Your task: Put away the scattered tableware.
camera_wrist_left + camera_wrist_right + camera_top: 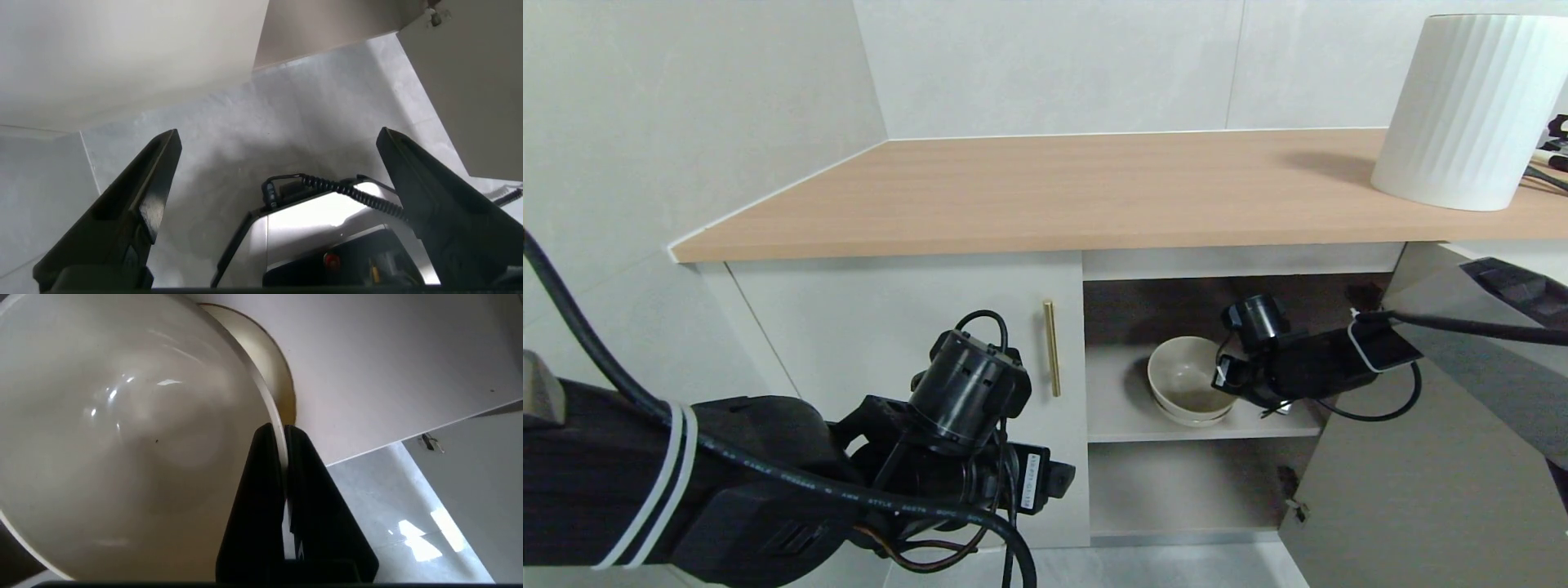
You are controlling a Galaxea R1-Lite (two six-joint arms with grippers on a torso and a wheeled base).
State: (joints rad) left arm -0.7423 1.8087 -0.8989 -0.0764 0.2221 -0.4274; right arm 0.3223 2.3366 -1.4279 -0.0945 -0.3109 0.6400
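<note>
Bowl (1186, 390) sits inside the cabinet (890, 327) on the upper shelf (1123, 412), tipped up so you see into its mouth. It's round, cream, smooth and glossy, probably glazed ceramic, with highlights on the inner wall in the right wrist view (122, 433).

Right gripper (1232, 382) is clamped on the bowl's rim. Its black fingers (265, 498) pinch the thin edge from both sides, one inside and one outside. A second, darker beige curve shows behind the bowl (foot ring or another dish, can't tell).

Left gripper (278, 143) is low in front of the closed door, released and holding nothing. Its black wedge fingers (147, 196) are spread wide over the pale grey floor (245, 106), which looks like smooth stone tile.

Surroundings for your reference:
- Worktop (1094, 188): light wood grain, matte.
- White ribbed tub (1470, 106): tapered cylinder with vertical flutes, standing at the right end of the worktop.
- Closed left door has a slim brass bar handle (1050, 347), vertical.
- Right door (1421, 490) is swung open, flat grey-white panel.

Writing: a white label (1031, 482) on the left wrist and print along its cable are too small to read.
</note>
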